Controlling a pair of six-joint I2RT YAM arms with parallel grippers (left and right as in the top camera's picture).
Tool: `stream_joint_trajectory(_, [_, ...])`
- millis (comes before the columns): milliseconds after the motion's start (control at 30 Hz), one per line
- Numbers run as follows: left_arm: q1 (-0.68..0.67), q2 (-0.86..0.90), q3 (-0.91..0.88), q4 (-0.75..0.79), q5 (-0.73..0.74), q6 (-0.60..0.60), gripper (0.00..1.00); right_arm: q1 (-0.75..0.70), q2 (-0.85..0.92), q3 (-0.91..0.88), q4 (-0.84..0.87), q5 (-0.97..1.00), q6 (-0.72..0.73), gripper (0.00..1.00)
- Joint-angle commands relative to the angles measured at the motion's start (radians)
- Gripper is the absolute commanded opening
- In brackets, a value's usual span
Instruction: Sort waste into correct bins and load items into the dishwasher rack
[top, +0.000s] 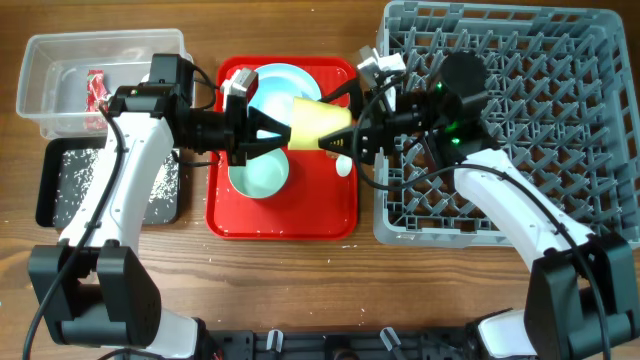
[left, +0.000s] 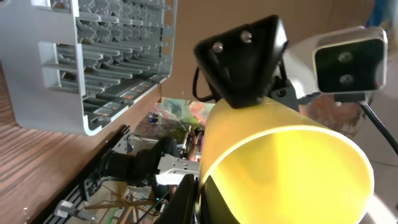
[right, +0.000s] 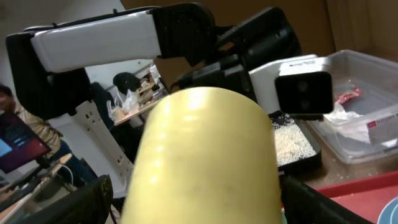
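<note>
Handover in mid-air: we see the left gripper clamped shut on the yellow cup, pinching its wall at the mouth and holding it on its side above the middle of the red serving tray. The right gripper meets it from the rack side, its jaws standing wide to either side of the cup's closed base. Whether they press on it yet we cannot tell.

We judge the loading step to be in hand. The red wrapper already lies in the clear tub at the surface's far left corner. White rice grains speckle the black tray just in front of the tub, along the left edge. The pale blue plate and a pale bowl wait on the red tray beneath the arms.

The next move, as we read it, calls for a firm hold on the cup's base before the left jaws let go. After that comes a swing to the grey dishwasher rack, which fills the right side of the surface up to its far right corner, and the cup should go down among the pegs.

The surface is a wooden table, its planks bare along the near edge. Behind the arms the wrist views show a cluttered workroom, blurred.
</note>
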Motion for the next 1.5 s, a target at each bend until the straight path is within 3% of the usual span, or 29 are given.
stream_joint_trajectory(0, [-0.005,-0.011,0.01,-0.001,-0.005,0.024,0.04,0.002,0.009,0.011,0.038,-0.038,0.05,0.88])
stream_joint_trajectory(1467, [-0.005,-0.011,0.01,-0.001,-0.005,0.046,0.04,0.0,0.009,0.011,0.06,-0.043,0.058,0.88])
